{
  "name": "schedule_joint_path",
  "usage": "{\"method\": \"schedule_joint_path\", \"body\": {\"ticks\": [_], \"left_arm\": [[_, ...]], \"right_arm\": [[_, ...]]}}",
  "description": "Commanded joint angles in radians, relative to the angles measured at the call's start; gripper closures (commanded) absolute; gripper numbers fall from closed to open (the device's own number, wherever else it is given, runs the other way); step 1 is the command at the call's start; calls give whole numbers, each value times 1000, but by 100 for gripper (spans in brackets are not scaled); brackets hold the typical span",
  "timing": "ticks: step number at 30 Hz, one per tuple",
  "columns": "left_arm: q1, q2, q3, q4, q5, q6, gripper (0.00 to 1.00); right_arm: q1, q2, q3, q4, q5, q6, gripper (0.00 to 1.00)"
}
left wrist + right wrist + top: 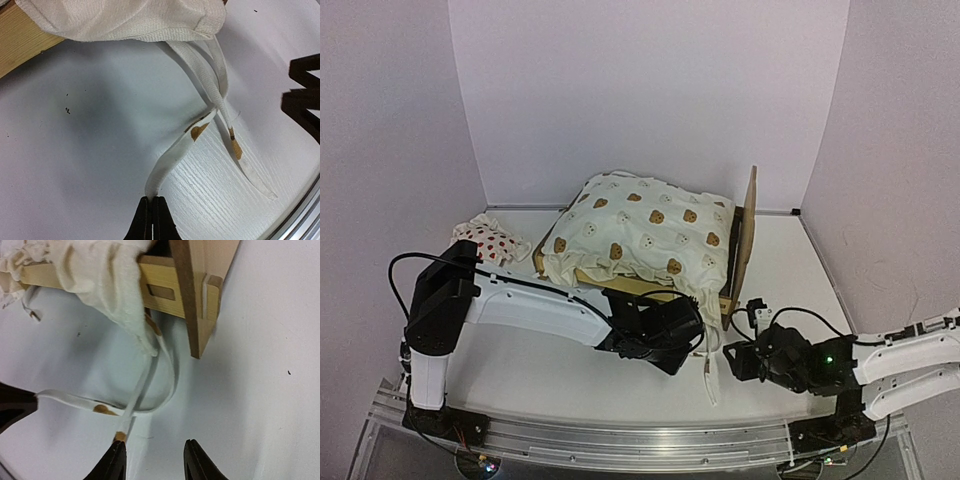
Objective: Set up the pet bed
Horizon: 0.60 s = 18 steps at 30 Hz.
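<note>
Pet bed [744, 236] carried its cushion [640, 235] but was not tied yet; left gripper [152, 201] pinched a tie [172, 160], right gripper [155, 452] stood open, empty.

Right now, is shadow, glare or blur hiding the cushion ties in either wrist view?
Left wrist: the tie is sharp up to the shut left gripper, with only a soft shadow on the table. Right wrist: the ties read clearly, slightly soft, ahead of the open right gripper; no glare. Top external: even light, ties tiny.
</note>
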Motion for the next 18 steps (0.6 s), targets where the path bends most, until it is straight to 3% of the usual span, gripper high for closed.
{"method": "schedule_joint_path", "body": {"ticks": [1,8,18], "left_arm": [[5,-60,12,32,15,24,100],[5,-67,18,28,24,31,100],[4,-72,10,39,53,37,100]], "right_arm": [[-101,111,56,38,-142,-28,60],[-194,235,78,150,-251,-24,61],[-209,295,51,298,-180,-3,64]]}}
